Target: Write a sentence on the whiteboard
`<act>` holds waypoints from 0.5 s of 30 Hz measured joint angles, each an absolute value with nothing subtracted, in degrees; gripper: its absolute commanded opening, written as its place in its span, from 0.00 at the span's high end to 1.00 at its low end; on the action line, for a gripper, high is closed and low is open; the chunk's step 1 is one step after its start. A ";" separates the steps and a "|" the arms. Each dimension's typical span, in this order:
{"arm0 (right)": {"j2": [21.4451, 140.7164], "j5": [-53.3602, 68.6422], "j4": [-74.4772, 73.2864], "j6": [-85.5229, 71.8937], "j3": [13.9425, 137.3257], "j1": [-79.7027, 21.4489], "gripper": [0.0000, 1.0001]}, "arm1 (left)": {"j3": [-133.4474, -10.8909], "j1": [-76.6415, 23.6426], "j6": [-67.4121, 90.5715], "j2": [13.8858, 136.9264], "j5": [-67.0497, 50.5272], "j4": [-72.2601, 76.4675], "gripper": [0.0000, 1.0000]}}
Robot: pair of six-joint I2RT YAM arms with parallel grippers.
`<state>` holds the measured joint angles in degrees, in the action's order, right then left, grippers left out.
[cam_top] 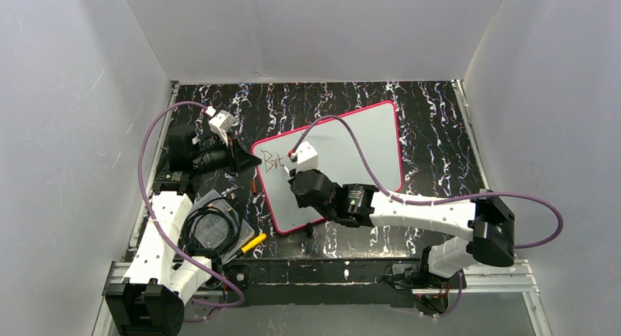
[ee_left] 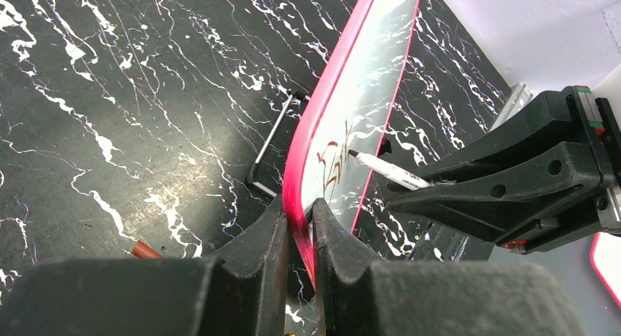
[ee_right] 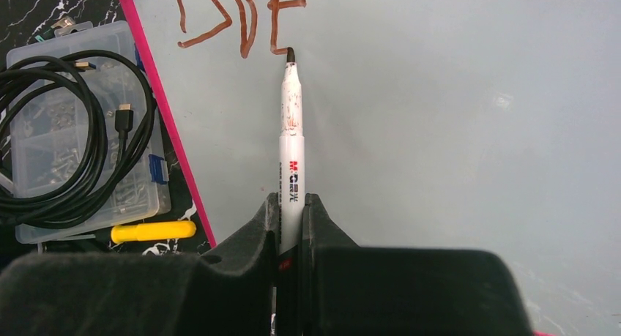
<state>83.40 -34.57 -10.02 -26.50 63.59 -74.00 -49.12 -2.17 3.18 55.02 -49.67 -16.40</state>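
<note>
1. Whiteboard (cam_top: 351, 142): you are looking at a large flat rectangle with a glossy white face, a thin pink-red frame and rounded corners. It is propped up above the table (cam_top: 432, 131), turned at an angle, at mid-table between the two arms.
2. Sentence (ee_right: 238, 17): you are seeing only its first few strokes, in thin reddish-brown marker and reading roughly "Brt". They are sitting near the board's left corner, close to the frame.
3. Marker (ee_right: 291, 131): a slim white barrel with small printed lettering, reddish smears near the nose and a dark tip. The tip is touching the board face at the foot of the last stroke.
4. Right gripper (ee_right: 291, 208): its black fingers are pinching the marker barrel from both sides and reaching over the board from the near edge.
5. Left gripper (ee_left: 299, 208): its black fingers are pressing together on the pink-red frame at the board's left edge, one finger on each side of the rim, just beside the lettering.
6. Table: you are working on a black surface veined with white, marble-like, with plain white walls around it.
7. Clear plastic compartment box (ee_right: 110, 39): it is resting just left of the board, holding small metal parts.
8. Black cable (ee_right: 44, 211): it is lying coiled on the box lid.
9. Yellow handle (ee_right: 154, 231): a short smooth cylinder, lying beside the near end of the box and next to the board's frame.
</note>
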 measured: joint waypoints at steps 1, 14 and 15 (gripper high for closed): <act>83.37 -34.65 -10.11 -26.33 63.64 -74.00 0.99 | -49.12 -2.17 3.18 55.02 -49.67 -16.40 1.00; 78.41 -35.20 -8.80 -22.92 62.96 -73.73 0.99 | -49.12 -2.22 3.18 55.00 -49.71 -16.40 1.00; 78.30 -35.20 -8.80 -22.59 63.02 -73.52 0.99 | -49.12 -2.22 3.18 55.00 -49.71 -16.40 1.00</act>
<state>78.30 -35.20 -8.80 -22.59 63.02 -73.52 -49.12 -2.22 3.18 55.00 -49.71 -16.40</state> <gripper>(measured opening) 0.164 0.119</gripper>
